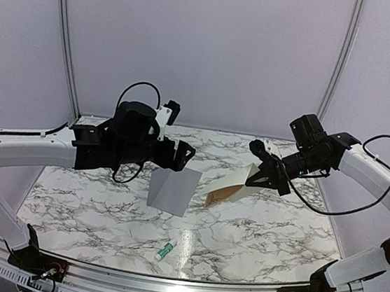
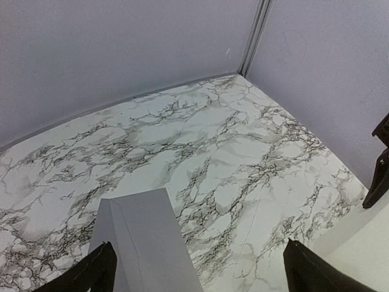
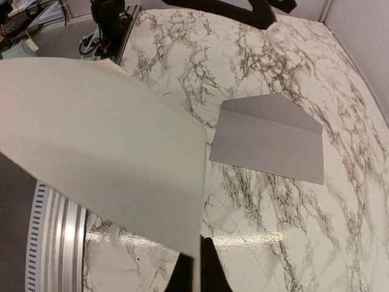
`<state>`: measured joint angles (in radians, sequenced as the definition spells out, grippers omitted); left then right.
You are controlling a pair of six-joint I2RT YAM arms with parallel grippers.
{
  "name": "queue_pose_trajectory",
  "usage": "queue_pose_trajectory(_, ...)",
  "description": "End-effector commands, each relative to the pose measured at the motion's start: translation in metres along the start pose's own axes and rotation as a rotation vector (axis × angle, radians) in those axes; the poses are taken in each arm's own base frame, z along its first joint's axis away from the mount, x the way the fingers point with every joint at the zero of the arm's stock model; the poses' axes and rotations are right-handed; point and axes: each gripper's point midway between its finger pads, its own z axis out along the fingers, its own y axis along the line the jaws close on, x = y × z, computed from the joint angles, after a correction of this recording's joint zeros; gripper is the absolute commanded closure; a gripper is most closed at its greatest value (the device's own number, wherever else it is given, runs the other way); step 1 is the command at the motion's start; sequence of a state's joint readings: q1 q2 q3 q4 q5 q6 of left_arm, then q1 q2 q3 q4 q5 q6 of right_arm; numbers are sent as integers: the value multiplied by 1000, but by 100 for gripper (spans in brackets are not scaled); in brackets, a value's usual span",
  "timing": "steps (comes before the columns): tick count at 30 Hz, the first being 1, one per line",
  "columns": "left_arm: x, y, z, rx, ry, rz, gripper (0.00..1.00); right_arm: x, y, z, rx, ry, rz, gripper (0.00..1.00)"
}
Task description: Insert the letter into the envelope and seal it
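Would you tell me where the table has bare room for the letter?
Bare marble lies left of the envelope, along the far wall, and near right beyond the glue tube. The middle is crowded: envelope, the letter in the right gripper, the left gripper above it.

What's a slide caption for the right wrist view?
Right gripper pinches the off-white paper letter above the marble table; the flat grey paper envelope lies beyond, flap open.

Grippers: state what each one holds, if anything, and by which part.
The right gripper pinches the letter by an edge near one corner. The left gripper is open over the envelope and holds nothing.
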<state>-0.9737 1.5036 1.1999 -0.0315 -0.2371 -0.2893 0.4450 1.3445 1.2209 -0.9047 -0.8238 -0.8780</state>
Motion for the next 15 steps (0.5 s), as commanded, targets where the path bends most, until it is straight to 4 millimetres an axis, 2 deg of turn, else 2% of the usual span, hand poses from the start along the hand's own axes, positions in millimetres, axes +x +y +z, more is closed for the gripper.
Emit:
queue_pose_trajectory(1, -40, -10, -8, 20, -187, 47, 1, -1, 13, 1, -71, -26, -47, 100)
queue_pose_trajectory(3, -49, -23, -14, 104, -235, 40, 1, -2, 19, 4, -105, -47, -74, 100)
queue_pose_trajectory(4, -49, -39, -15, 187, -229, 90, 2, -2, 17, 7, -106, -54, -71, 100)
queue_pose_trajectory(6, -47, -73, -22, 371, -204, 168, 10, -6, 17, 8, -115, -53, -87, 100)
queue_pose_trajectory(9, -28, -115, -31, 611, -141, 211, 21, -13, 18, 8, -119, -81, -86, 100)
queue_pose_trajectory(11, -13, -136, -32, 720, -91, 220, 23, -14, 17, 11, -116, -87, -79, 100)
queue_pose_trajectory(15, 17, -157, -19, 770, -21, 253, 24, -13, 22, 16, -159, -93, -58, 100)
